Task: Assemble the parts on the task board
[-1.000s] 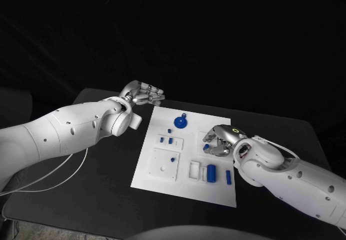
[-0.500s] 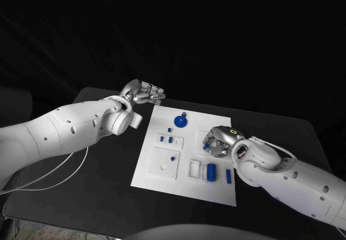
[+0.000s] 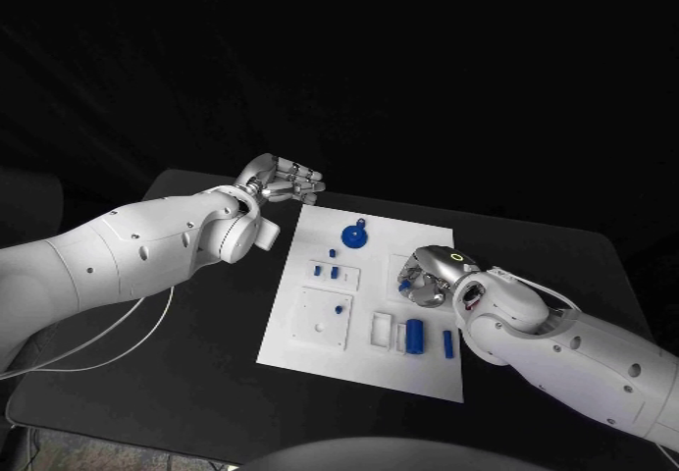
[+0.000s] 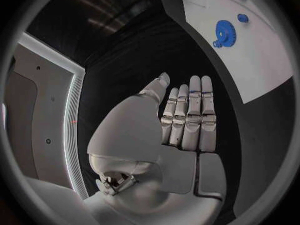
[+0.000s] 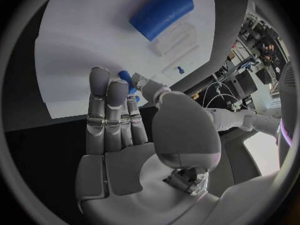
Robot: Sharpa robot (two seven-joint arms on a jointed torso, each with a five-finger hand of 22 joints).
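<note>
While the left hand [image 3: 287, 183] stays empty, fingers straight, the right hand [image 3: 426, 276] is just closing on a blue part [image 5: 127, 78].

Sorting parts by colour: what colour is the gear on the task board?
Blue. The gear shows best in the left wrist view, lying on the white task board.

No words, numbers, labels or brand marks can be read anywhere. The white task board [image 3: 371, 299] and its blue parts [image 3: 415, 337] look plain, though they may be too small to show fine print.
</note>
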